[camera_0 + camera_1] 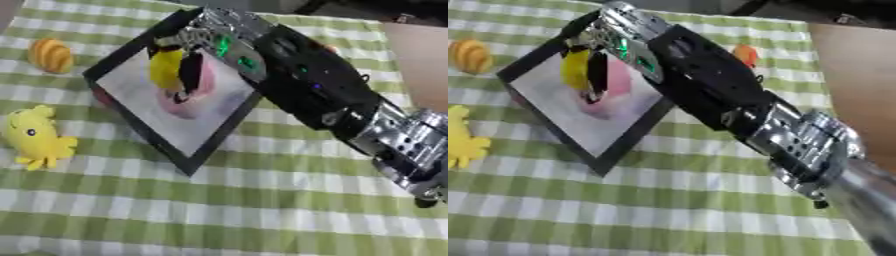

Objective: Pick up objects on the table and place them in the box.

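Observation:
A black-rimmed box with a white floor lies tilted on the green checked cloth. Inside it sits a pink object. My right hand reaches in from the lower right and hovers over the box. Its dark fingers are curled round a yellow object, held just above the pink one. A yellow plush toy lies on the cloth left of the box. An orange ribbed object rests at the upper left. My left hand shows in neither view.
A small orange thing sits on the cloth behind my right forearm. The bare brown table top shows at the right edge. The checked cloth stretches across the foreground below the box.

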